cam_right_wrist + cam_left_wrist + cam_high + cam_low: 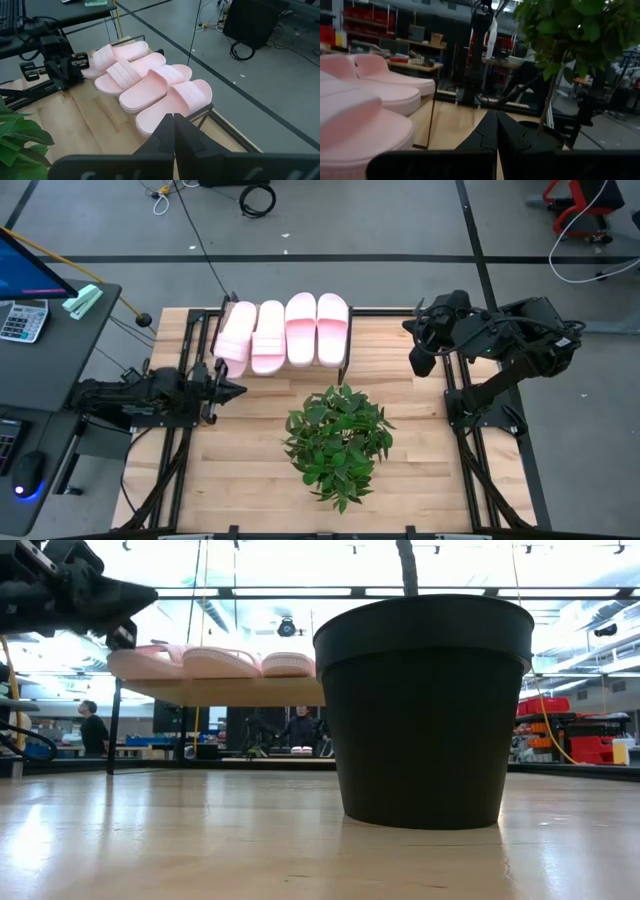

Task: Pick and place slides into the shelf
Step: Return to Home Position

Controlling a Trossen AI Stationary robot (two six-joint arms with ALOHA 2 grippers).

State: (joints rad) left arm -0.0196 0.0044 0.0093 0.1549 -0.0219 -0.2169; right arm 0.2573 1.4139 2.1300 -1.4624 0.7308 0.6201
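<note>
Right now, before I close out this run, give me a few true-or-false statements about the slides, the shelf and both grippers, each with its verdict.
1. All four slides lie on the shelf. True.
2. The left gripper holds a slide. False: it is shut on nothing, near the shelf's left end.
3. The potted plant stands on the shelf. False: it stands on the table, in front of the shelf.
4. The right gripper is shut and empty, off to the shelf's right. True.
</note>
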